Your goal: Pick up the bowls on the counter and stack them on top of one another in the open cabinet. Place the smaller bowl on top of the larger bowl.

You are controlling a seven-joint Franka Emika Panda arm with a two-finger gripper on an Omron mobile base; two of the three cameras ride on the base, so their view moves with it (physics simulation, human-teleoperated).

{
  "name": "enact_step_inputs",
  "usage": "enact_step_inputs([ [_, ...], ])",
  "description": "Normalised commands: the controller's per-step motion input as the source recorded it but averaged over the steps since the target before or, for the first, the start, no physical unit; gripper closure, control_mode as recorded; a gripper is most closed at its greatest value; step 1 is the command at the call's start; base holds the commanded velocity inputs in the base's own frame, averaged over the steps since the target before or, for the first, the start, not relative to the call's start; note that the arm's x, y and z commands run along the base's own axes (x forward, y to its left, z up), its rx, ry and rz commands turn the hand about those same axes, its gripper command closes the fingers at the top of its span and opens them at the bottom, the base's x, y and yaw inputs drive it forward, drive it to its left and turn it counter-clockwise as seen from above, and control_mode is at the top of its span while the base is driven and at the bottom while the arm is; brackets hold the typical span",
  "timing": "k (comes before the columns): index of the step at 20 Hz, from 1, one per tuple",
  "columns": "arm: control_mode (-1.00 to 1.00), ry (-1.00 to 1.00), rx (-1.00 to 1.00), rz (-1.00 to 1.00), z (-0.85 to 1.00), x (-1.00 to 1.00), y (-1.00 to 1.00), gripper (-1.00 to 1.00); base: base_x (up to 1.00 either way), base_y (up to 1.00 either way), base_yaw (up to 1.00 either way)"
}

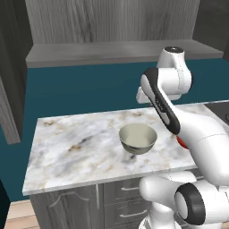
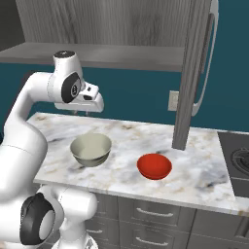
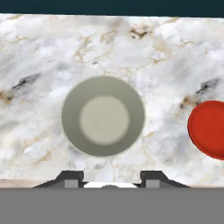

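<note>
Larger bowl (image 2: 91,150) grey-olive outside, cream inside, upright on marble tabletop (image 2: 194,160), toward its front edge. Smaller bowl (image 2: 154,166) bright red, upright, same tabletop, beside the larger one, apart, not touching. Open cabinet (image 2: 102,56) grey wood-grain above, flat grey shelf board bare. In the hand view larger bowl sits centered, red bowl at the right edge.

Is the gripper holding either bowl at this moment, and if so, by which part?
Nothing is held. The gripper hangs above the grey bowl, jaws apart with nothing between them. The red bowl sits apart on the counter.
</note>
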Motion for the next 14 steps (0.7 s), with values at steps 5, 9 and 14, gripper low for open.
enact_step_inputs([
  [5,-1.00,0.00,0.01,0.00,0.00,-0.18,-0.05,-1.00,0.00,0.00,0.00],
  [9,-1.00,-0.01,0.04,0.00,-0.02,-0.43,-0.16,-1.00,0.00,0.00,0.00],
  [14,-1.00,-0.04,0.04,0.00,-0.06,-0.50,-0.26,-1.00,0.00,0.00,0.00],
])
